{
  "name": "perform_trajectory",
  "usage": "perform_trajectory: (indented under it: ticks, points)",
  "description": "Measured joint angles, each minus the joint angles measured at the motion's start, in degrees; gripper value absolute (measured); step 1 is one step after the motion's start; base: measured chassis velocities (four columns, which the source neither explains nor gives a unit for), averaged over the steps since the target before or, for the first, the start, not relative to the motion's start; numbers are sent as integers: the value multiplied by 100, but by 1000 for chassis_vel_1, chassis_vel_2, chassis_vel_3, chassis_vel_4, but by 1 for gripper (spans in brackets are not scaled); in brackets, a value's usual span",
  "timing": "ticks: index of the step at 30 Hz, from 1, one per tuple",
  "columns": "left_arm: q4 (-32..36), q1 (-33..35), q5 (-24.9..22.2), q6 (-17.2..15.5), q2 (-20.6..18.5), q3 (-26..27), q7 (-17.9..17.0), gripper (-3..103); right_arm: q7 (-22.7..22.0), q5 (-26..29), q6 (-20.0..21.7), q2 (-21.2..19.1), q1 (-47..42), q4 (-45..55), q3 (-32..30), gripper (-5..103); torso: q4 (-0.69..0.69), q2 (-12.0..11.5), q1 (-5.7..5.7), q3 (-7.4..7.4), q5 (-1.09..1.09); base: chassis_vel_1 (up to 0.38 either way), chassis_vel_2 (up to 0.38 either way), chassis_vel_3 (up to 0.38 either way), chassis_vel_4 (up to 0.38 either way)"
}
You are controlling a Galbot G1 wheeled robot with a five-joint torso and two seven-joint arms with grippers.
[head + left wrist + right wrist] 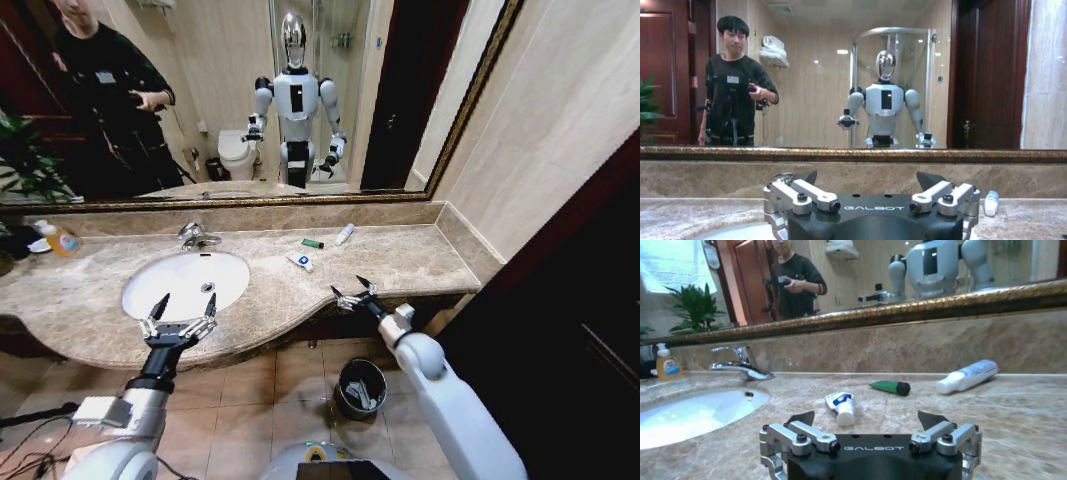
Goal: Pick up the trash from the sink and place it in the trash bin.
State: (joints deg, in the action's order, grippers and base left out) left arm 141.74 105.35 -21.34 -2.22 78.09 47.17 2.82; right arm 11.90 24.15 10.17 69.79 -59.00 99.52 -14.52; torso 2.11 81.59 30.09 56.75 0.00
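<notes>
We see our left pincer (181, 312) held over the front rim of the sink (186, 283), with its two fingers spread apart and nothing between them. Our right pincer (354, 291) is at the front edge of the bench (400, 262), right of the sink, and its fingers are apart too, holding nothing.

The white sink is set in the left part of the bench, with the shiny tap (196, 236) at its back rim. We see no trash inside the bowl. The trash lies on the bench to the right of the sink. A white tube with a blue mark (300, 261) lies nearest the sink. A small green piece (313, 243) lies just behind it, closer to the back wall. A bigger white tube (344, 234) lies farther right, close to the back edge. All three are apart from each other and from both pincers.

The trash bin (360, 388) stands on the floor below the front edge of the bench, under our right arm. Something pale lies inside it. A bottle of orange liquid (58, 238) stands at the far left back of the bench.
</notes>
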Motion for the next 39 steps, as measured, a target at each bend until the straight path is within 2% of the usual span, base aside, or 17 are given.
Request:
perform_trajectory:
  ticks: [9,18,28,29,31,34,36,37,39]
  points:
    - [0,0,0,0,0,0,-2,100,-50,4,-33,142,1053,-1024,815,100,0,0,0,0,0,0,0,0,0]
    - [0,0,0,0,0,0,-1,100,-97,-17,-196,317,2011,-2019,1361,100,0,0,0,0,-1,0,0,0,0]
    - [0,0,0,0,0,0,-2,100,-183,97,-217,397,2463,-2582,1759,100,0,1,-1,-1,-1,0,0,0,0]
    - [0,0,0,0,0,1,-2,100,-233,141,-192,413,2475,-2611,1775,103,0,1,-1,-1,-1,0,0,0,0]
    - [0,0,0,0,0,1,-2,100,-266,159,-185,419,2476,-2622,1781,100,0,1,-1,-1,-1,0,0,0,0]
    - [0,0,0,0,0,0,-2,100,-320,171,-175,420,2464,-2629,1783,86,0,1,-1,-1,-1,0,0,0,0]
    - [0,0,0,0,0,0,-2,100,-327,171,-173,414,2455,-2629,1783,86,0,1,-1,-1,-1,0,0,0,0]
    - [0,0,0,0,0,0,-1,100,-342,171,-167,404,2438,-2616,1775,75,0,1,-1,-1,-1,0,0,0,0]
    - [0,0,0,0,0,0,-2,100,-349,171,-158,398,2427,-2601,1769,75,0,1,-1,-1,-1,0,0,0,0]
